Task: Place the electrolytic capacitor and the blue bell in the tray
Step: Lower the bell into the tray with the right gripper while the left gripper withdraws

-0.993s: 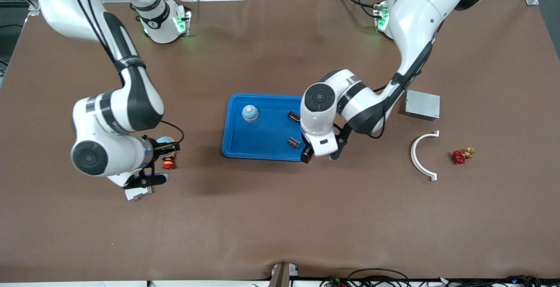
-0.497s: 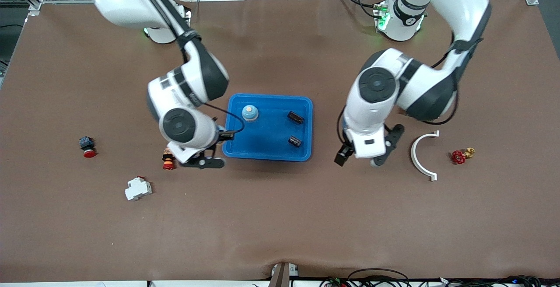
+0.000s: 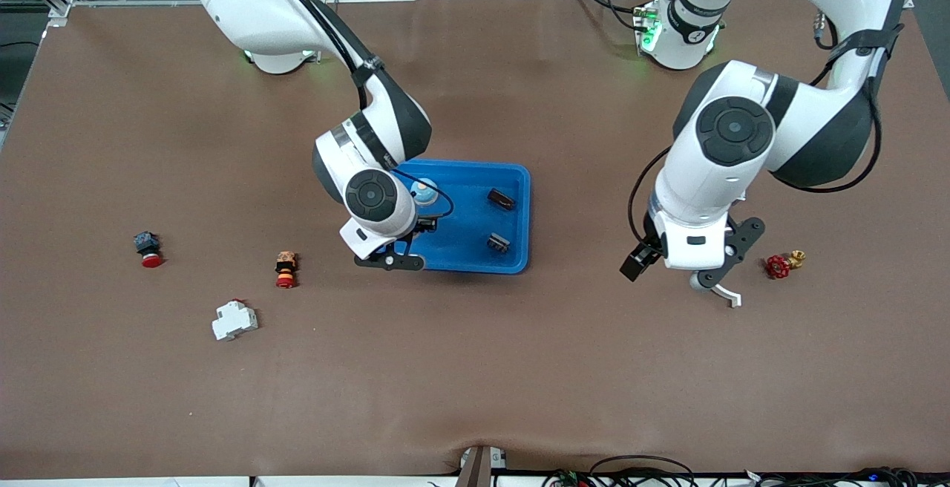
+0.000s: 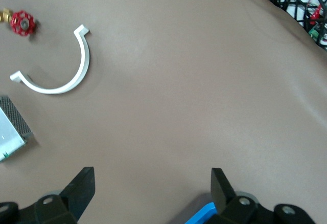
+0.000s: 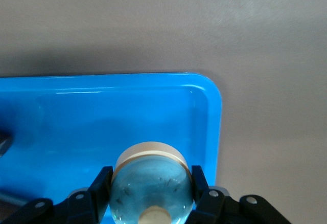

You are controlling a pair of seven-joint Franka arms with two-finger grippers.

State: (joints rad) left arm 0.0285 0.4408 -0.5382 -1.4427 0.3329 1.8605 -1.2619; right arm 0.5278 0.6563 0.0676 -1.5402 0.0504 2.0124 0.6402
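The blue tray [image 3: 462, 226] lies mid-table and holds a blue bell [image 3: 424, 191] and two black electrolytic capacitors [image 3: 502, 199] [image 3: 498, 243]. My right gripper [image 3: 390, 258] is over the tray's corner nearest the front camera at the right arm's end. In the right wrist view it [image 5: 152, 183] is shut on a second blue bell [image 5: 152, 188] above the tray floor [image 5: 127, 116]. My hand hides that bell in the front view. My left gripper [image 3: 668, 273] is open and empty over bare table beside the tray; it also shows in the left wrist view [image 4: 150, 178].
A white curved bracket [image 4: 66, 81], a red valve [image 3: 778, 266] and a grey metal box [image 4: 10, 132] lie toward the left arm's end. A red push button [image 3: 146, 246], an orange-red button [image 3: 285, 268] and a white breaker [image 3: 234, 320] lie toward the right arm's end.
My right gripper carried a blue bell from the table at the right arm's end to over the tray. My left gripper drew away from the tray toward the white bracket.
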